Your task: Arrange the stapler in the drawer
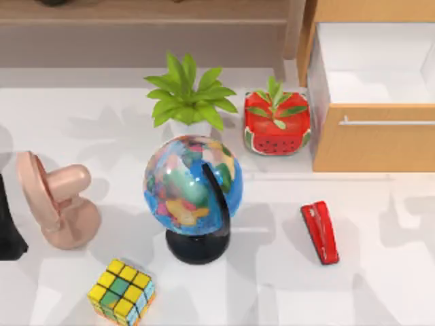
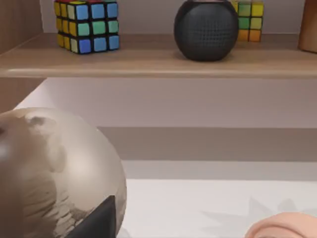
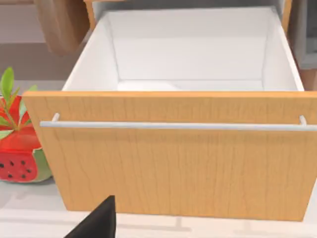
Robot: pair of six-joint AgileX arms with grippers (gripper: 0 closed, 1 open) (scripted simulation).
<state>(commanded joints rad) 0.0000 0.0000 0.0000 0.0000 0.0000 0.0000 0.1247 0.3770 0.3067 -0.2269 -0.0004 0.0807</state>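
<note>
I see the stapler (image 1: 320, 232) lying lower right on the desk (image 1: 380, 285), the drawer (image 1: 374, 136) open upper right; grasping comes next, though I cannot tell either pincer's state.

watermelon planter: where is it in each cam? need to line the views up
Top view: the watermelon planter stands toward the back of the table, just left of the drawer, right of the green plant.
Left wrist view: not in it.
Right wrist view: the planter sits at the picture's edge, beside the drawer's front panel.
Shared landmark: the drawer's silver handle.
</note>
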